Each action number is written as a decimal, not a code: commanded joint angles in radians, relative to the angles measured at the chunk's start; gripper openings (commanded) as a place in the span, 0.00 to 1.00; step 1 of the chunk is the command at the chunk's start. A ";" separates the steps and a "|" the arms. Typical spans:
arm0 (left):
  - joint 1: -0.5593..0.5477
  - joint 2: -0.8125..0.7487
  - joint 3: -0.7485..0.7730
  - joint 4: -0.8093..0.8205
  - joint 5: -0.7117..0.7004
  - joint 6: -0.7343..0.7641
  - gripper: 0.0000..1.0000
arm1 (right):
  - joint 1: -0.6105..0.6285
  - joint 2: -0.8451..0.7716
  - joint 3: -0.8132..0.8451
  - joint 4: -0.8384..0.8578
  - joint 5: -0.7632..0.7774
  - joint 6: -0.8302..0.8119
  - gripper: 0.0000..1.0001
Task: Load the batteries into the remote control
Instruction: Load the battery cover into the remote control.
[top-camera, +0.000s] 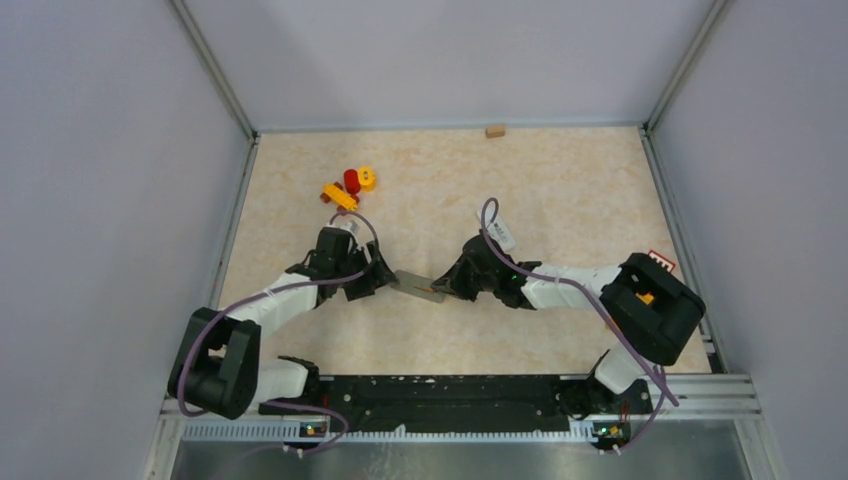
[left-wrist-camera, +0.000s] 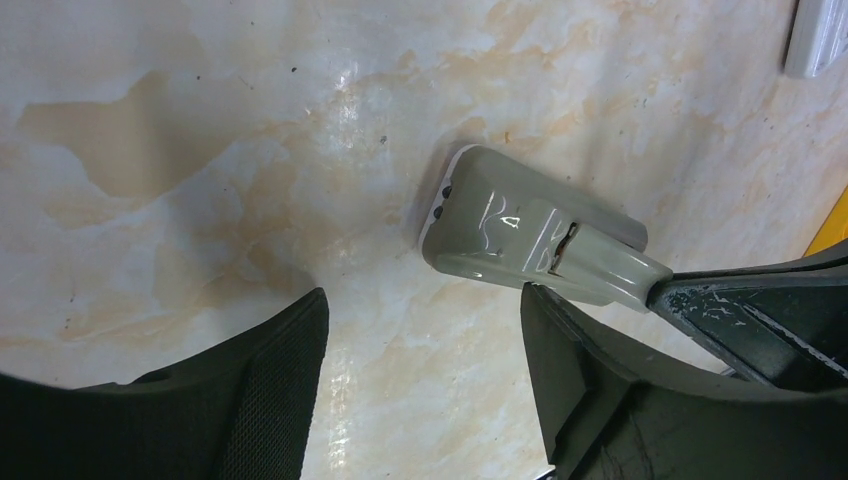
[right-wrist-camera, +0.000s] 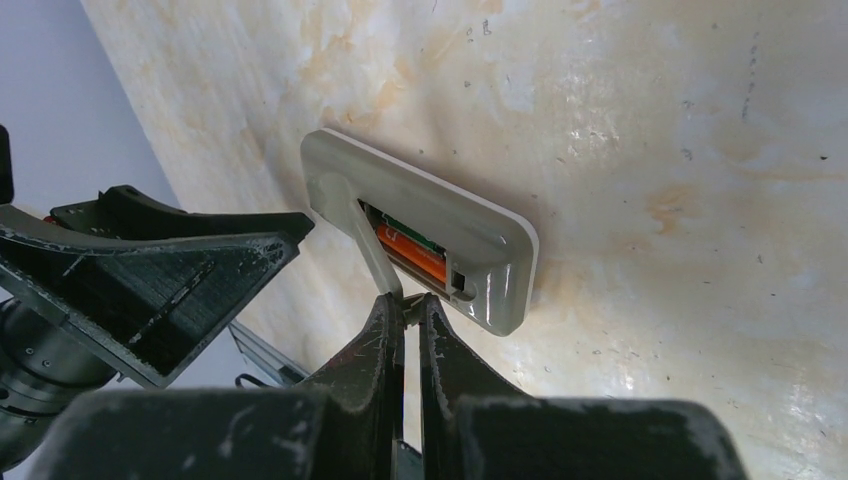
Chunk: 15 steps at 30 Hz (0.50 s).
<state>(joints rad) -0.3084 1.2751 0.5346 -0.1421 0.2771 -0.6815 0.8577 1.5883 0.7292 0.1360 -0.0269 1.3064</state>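
Note:
The grey remote control (top-camera: 418, 286) lies back-up on the table between my two grippers. Its battery cover (right-wrist-camera: 375, 245) is tilted up at one end. In the gap under it show two batteries, one orange (right-wrist-camera: 415, 258) and one green (right-wrist-camera: 404, 231), seated in the compartment. My right gripper (right-wrist-camera: 410, 305) is shut on the raised edge of the cover. My left gripper (left-wrist-camera: 425, 340) is open over bare table, with its right fingertip (left-wrist-camera: 545, 320) just short of the remote (left-wrist-camera: 520, 225) and nothing between the jaws.
Red and yellow toy blocks (top-camera: 350, 187) sit at the back left. A small wooden block (top-camera: 495, 130) rests against the back wall. A red-and-white object (top-camera: 660, 262) lies by the right wall. A white tag (left-wrist-camera: 820, 40) shows at the left wrist view's top right.

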 joint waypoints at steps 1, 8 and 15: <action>0.005 0.018 0.031 0.035 0.030 0.030 0.74 | 0.015 0.013 0.029 0.047 0.002 0.017 0.00; 0.005 0.049 0.040 0.033 0.042 0.040 0.74 | 0.018 0.035 0.037 0.035 -0.009 0.022 0.00; 0.005 0.077 0.051 0.025 0.034 0.052 0.74 | 0.019 0.024 0.024 0.015 -0.011 0.026 0.00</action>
<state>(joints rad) -0.3080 1.3254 0.5579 -0.1265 0.3176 -0.6579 0.8604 1.6093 0.7296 0.1490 -0.0288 1.3216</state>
